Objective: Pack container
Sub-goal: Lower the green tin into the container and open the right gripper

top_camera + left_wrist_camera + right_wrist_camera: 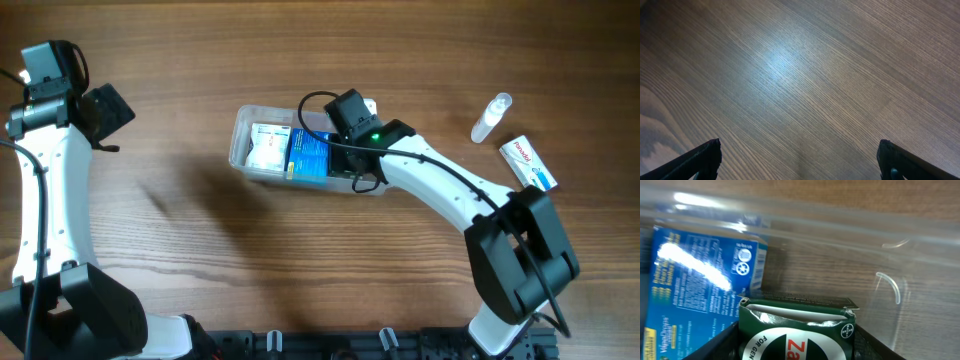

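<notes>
Sitting near the middle of the wooden table (180,240), the container (242,150) is a shallow, clear, colourless plastic tub with rounded corners and a rim, its long side running left to right in the overhead view. The wood grain shows through its walls. Inside it, at the left end, lies a white packet (266,146). Just beside that is a blue box (310,152) with white print. The right arm covers the tub's right end.

The right gripper (797,347) reaches down into that right end. In the right wrist view its two dark fingers stand one on each side of a green box (795,330) with red and white lettering. They press against its sides, so the gripper is clamped on it. The box's upper flap looks slightly dented. The blue box lies just to its left, and the tub's clear wall (840,235) runs behind both.

The left gripper (800,161) hangs over bare wood at the far left of the table, well apart from the tub. Its fingers are spread wide and hold nothing.

To the right of the tub, a small clear bottle (492,117) and a white box with red and blue print (528,163) lie on the table.
</notes>
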Controlling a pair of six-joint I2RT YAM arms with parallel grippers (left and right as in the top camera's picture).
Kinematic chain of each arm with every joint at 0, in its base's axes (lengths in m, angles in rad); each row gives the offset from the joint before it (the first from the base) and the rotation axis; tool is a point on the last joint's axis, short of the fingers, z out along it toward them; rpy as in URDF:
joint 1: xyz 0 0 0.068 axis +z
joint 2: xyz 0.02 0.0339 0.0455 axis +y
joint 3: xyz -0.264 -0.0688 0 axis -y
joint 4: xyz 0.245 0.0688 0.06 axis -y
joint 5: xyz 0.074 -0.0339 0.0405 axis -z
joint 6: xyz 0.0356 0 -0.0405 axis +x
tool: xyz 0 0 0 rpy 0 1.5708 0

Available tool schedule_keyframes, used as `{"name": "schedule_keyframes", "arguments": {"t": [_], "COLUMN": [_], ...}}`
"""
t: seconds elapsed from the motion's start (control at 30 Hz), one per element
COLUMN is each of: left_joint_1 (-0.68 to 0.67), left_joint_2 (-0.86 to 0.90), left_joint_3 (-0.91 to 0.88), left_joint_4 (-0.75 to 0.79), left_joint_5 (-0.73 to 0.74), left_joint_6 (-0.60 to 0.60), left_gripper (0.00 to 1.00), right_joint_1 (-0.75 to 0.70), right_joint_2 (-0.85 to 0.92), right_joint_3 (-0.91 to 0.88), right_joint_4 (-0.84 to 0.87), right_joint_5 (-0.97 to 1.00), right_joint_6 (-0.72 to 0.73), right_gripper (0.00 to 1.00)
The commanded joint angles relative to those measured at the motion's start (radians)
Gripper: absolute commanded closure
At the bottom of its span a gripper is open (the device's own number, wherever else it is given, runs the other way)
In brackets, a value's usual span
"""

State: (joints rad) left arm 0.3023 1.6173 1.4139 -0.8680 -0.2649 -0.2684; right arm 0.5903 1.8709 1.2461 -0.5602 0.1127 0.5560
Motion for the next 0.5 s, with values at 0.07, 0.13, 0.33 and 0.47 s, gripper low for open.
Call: {"name": "schedule_keyframes", "arguments": {"t": [0.07,0.13,0.33,0.47], "left_joint_1": [0.002,0.002,0.002,0.002], "left_joint_2": [-0.017,-0.018,-0.018,-0.017], "left_joint_3": [0.006,0.006,0.006,0.006], "left_joint_4": [0.002,0.002,0.002,0.002], "left_joint_5": [-0.013,-0.013,-0.013,-0.013], "left_joint_6": [0.002,0.002,0.002,0.002], "left_gripper": [0.0,0.0,0.0,0.0], "right_joint_1": [0.007,0.007,0.006,0.006], "right_joint_2": [0.027,0.043,0.051,0.051], "right_joint_3": [0.014,0.012,0.012,0.012], "right_joint_4": [0.007,0.018,0.023,0.024], "right_joint_5": [-0.008,-0.009,-0.016,-0.017], "right_joint_6": [-0.006,-0.006,-0.007,-0.006], "right_gripper": [0.5,0.5,0.5,0.43]}}
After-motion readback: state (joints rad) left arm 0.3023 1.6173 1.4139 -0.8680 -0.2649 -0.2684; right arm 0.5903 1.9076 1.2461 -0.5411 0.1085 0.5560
